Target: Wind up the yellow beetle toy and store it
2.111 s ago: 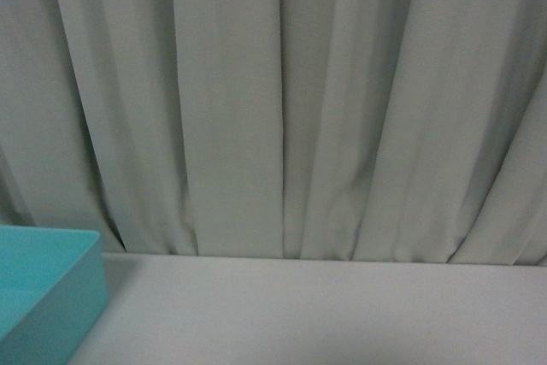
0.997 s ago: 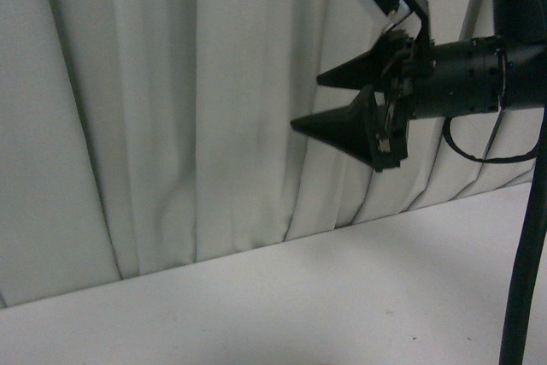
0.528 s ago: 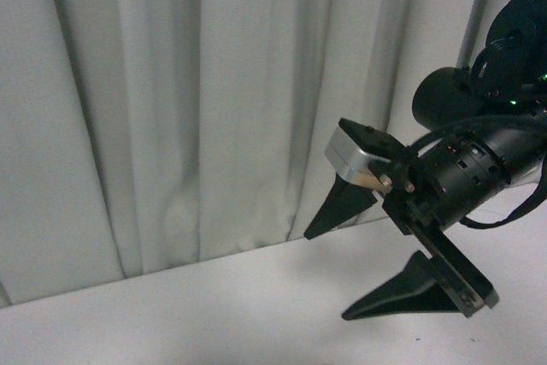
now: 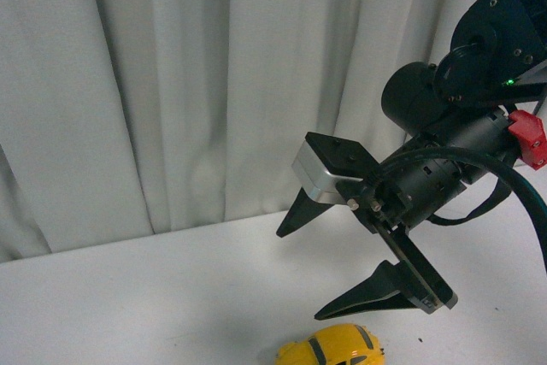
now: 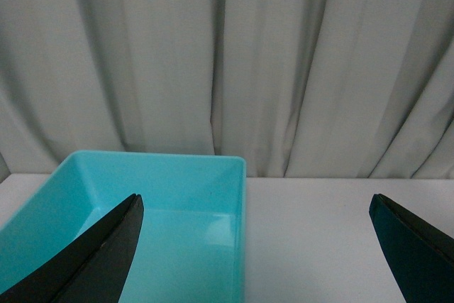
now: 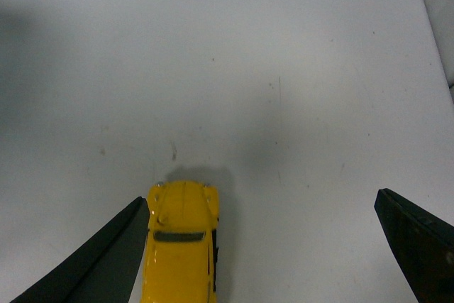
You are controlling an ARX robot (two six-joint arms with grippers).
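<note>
Right tool (image 4: 301,273) spread wide over yellow beetle toy (image 4: 333,350); left tool (image 5: 255,200) spread, near teal bin (image 5: 177,175)

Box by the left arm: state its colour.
The box is turquoise, clearest in left wrist view.

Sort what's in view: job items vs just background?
Job: beetle toy, near the open right gripper; teal bin, probably where the toy gets stored; left gripper, open, facing the bin.
Background: curtain; table.
</note>
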